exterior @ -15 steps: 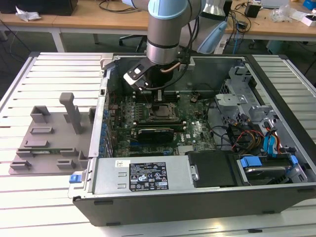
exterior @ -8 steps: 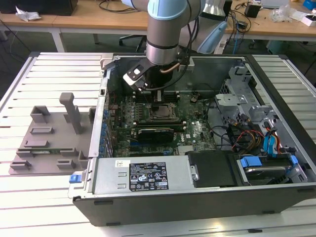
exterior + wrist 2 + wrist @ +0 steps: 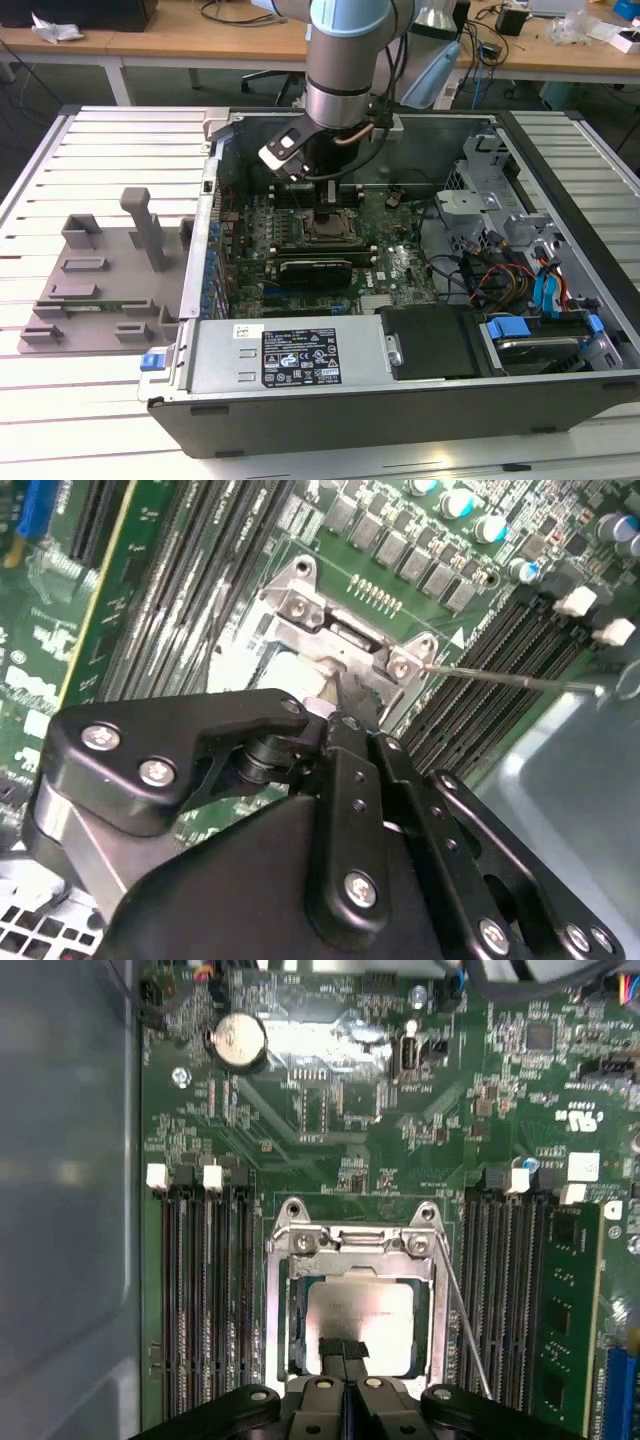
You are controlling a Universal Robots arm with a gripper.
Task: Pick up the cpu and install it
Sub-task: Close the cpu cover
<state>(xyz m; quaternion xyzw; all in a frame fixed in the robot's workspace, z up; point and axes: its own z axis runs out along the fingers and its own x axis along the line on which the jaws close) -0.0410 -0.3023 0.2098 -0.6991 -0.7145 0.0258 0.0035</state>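
The cpu, a silver square plate, lies flat inside the metal socket frame on the green motherboard. My gripper hangs straight above it with its two black fingers pressed together, tips at the plate's edge; I cannot tell whether they touch it. In the second wrist view the gripper points down at the socket frame, and a pale patch of the cpu shows beside it. In the exterior view the gripper stands over the socket frame inside the open computer case.
A thin socket lever slants beside the frame. Memory slots flank the socket, with a green module on one side. A grey fixture tray sits at the exterior view's left. Drive cages and cables fill the case's right.
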